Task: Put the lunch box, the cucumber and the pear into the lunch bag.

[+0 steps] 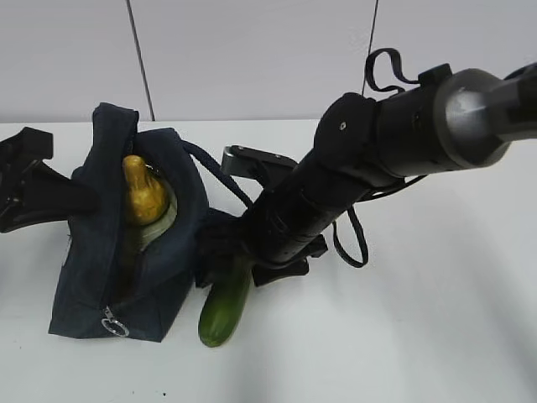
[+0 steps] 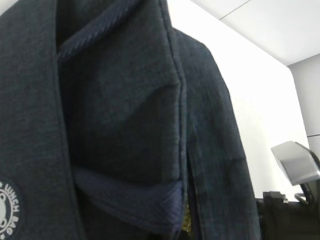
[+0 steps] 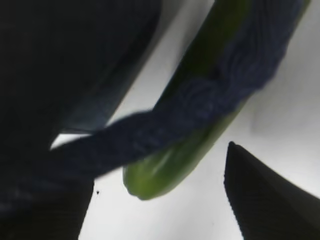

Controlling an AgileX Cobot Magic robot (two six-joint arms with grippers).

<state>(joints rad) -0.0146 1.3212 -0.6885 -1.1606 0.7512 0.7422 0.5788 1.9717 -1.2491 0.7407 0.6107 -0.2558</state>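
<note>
The navy lunch bag lies open at the left, its zipper ring at the near end. The yellow-orange pear sits in its opening on the lunch box, of which a strip of pale green lid shows. The cucumber lies on the table beside the bag. My right gripper hangs over its far end. In the right wrist view it is open, fingers astride the cucumber, with a bag strap across it. My left gripper presses against the bag's left side; its jaws are hidden.
Bag fabric fills the left wrist view, with a round white logo at the lower left. The white table stretches to the right and front. A grey wall stands behind.
</note>
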